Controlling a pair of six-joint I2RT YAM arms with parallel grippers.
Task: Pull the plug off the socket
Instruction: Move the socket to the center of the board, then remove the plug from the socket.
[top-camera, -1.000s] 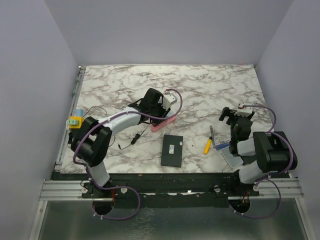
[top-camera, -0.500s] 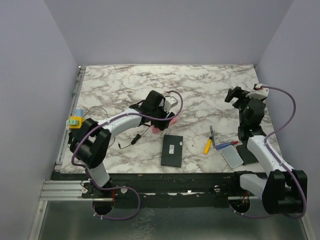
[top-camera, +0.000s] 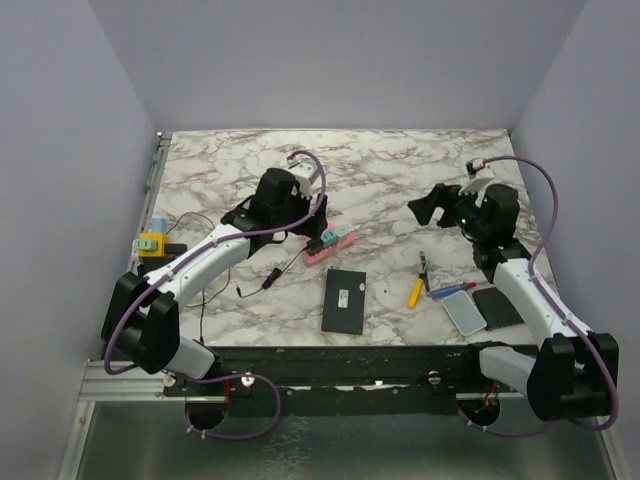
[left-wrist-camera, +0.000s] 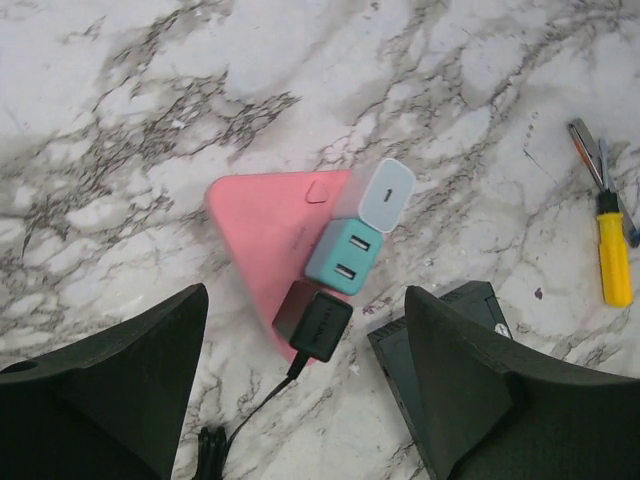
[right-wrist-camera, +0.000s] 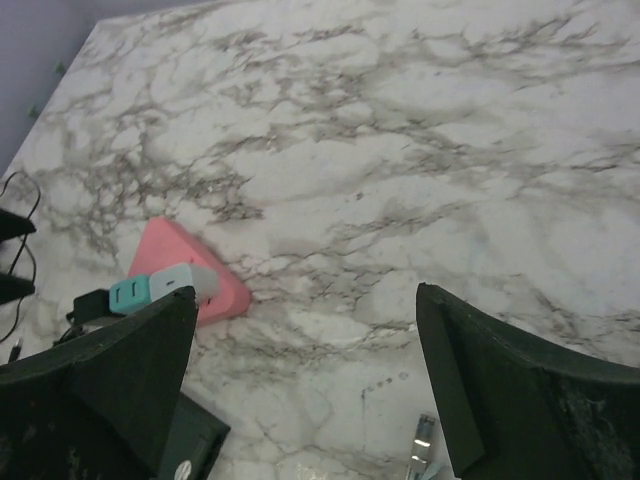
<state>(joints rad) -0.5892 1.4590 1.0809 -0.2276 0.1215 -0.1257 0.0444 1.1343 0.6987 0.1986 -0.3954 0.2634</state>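
my left claw spread wide, holding nothing, pointed at pink socket mid-table, black corded plug, teal adapter and white adapter all seated along its edge, right claw also spread, empty, well apart

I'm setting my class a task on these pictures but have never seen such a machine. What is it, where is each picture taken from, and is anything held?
Two robot arms are bolted at the near edge of a marble table. One picture looks down from above; the other two come from cameras on each wrist. On the table lie a pink socket block with a white charger, a teal charger and a black plug along one side, a yellow screwdriver and a black slab. The left gripper and right gripper are open, holding nothing.
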